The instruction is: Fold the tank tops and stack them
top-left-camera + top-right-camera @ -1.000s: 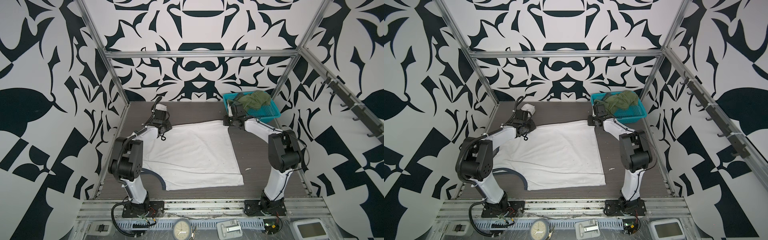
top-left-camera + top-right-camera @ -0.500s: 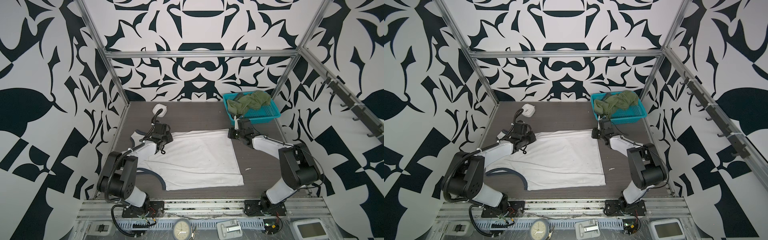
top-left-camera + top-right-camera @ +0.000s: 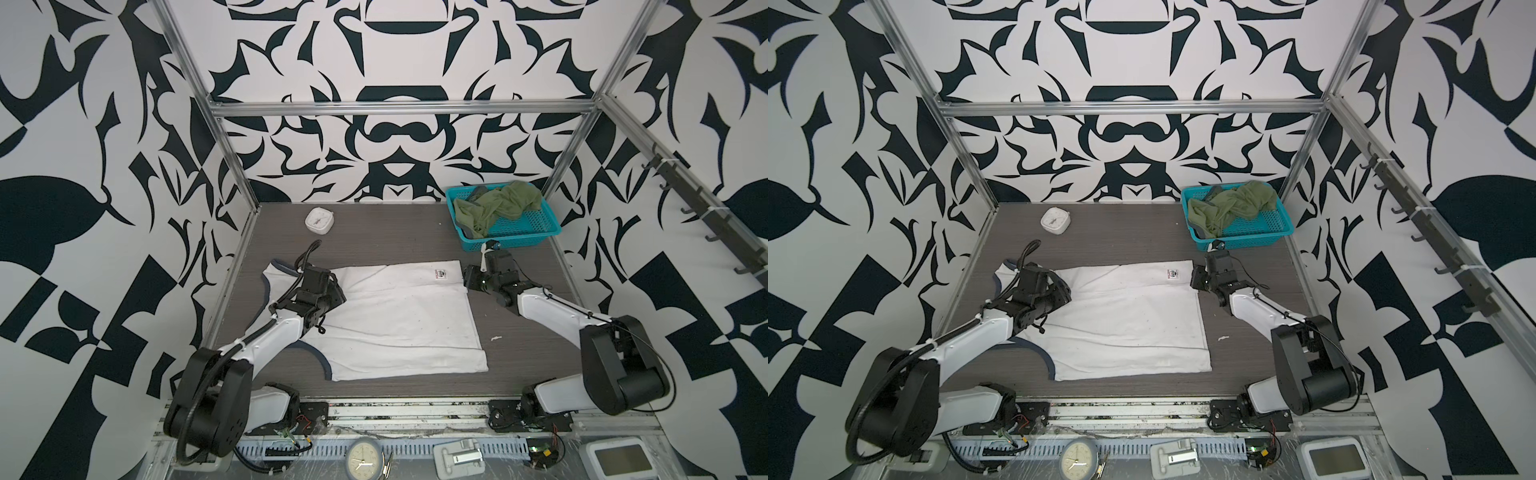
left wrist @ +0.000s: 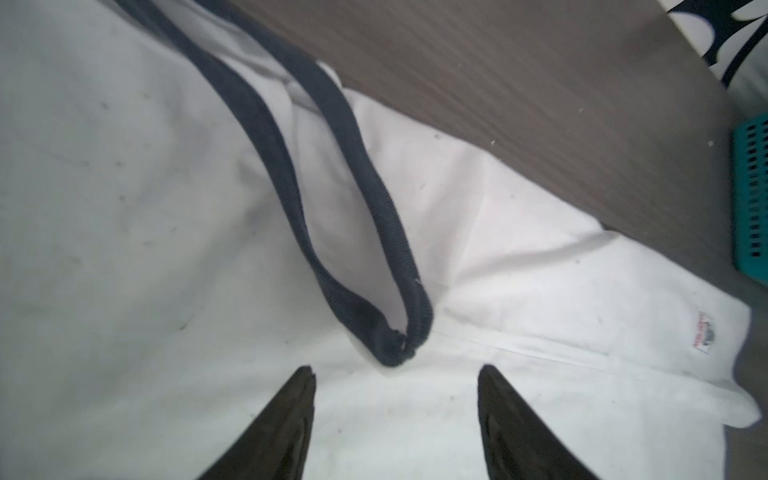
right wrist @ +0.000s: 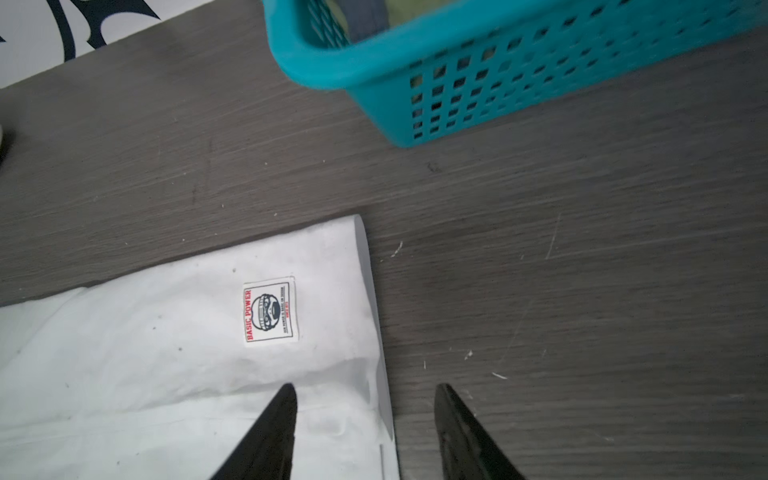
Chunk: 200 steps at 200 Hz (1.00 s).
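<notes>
White tank top (image 3: pixel 395 316) looked folded once, centre of table (image 3: pixel 386 232); olive tank top (image 3: pixel 494 205) lay crumpled in basket (image 3: pixel 523 239) at 1 o'clock. We saw left end effector (image 4: pixel 395 368) and right end effector (image 5: pixel 365 385) open, empty. No stack yet.

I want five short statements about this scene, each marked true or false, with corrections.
1. The white tank top lies on the table. True.
2. The olive tank top is spread flat on the table. False: it lies crumpled in the teal basket.
3. The left hand and the right hand are both open. True.
4. The right hand grips the teal basket. False: it holds nothing, at the white tank top's edge.
5. The white clock stands on the white tank top. False: it stands on bare table, apart.
</notes>
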Each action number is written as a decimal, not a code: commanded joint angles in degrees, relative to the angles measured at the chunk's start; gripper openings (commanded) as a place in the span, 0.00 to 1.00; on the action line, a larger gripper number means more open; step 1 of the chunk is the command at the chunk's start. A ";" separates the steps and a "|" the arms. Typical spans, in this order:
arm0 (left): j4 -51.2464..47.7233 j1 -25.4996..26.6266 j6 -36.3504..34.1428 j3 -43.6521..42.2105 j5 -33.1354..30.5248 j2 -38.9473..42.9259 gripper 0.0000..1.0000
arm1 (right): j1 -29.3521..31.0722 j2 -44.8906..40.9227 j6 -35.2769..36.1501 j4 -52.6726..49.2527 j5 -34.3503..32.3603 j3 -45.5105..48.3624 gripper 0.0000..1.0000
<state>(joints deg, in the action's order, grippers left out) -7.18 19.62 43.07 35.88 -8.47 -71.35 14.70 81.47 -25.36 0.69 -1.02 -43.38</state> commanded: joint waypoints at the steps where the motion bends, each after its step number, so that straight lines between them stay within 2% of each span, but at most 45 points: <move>1: -6.55 -0.10 -0.65 7.39 -0.51 -4.13 0.65 | 0.45 1.43 -0.34 -4.08 2.82 -6.29 0.49; 29: -18.30 -0.04 0.20 18.13 -3.90 -15.22 0.61 | 2.01 8.89 -2.32 -13.52 1.46 -15.07 0.46; 54: -21.14 -0.16 1.38 20.45 -3.23 -19.79 0.60 | 1.74 13.30 -3.67 -20.19 0.88 -19.56 0.49; 74: -22.53 -0.09 1.40 21.20 -1.01 -21.98 0.58 | 0.62 16.14 -3.53 -24.50 2.96 -21.64 0.51; 109: -21.91 -0.08 0.54 21.31 0.40 -24.52 0.50 | -1.92 19.05 -3.74 -24.32 6.95 -20.77 0.50; 138: -21.12 -0.09 -0.08 21.36 -0.72 -24.29 0.43 | -2.39 19.43 -3.42 -23.25 9.09 -20.34 0.45; 157: -22.29 -0.09 -0.83 22.36 -2.26 -23.73 0.43 | -2.39 19.50 -3.22 -23.36 9.28 -20.27 0.43; 171: -23.84 0.43 -1.10 23.41 -4.73 -23.36 0.49 | -2.44 19.51 -3.06 -23.45 9.31 -20.13 0.43; 183: -25.10 1.22 -1.33 24.33 -7.28 -23.37 0.50 | -2.44 19.68 -2.77 -23.28 9.62 -19.99 0.43; 200: -25.06 1.37 -1.76 24.85 -7.06 -24.37 0.49 | -2.48 20.11 -2.44 -23.33 9.97 -20.08 0.42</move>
<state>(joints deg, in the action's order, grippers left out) -28.97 20.36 42.06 58.98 -12.49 -95.33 12.08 102.32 -28.47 -22.06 7.97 -62.96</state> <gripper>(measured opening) 0.496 0.429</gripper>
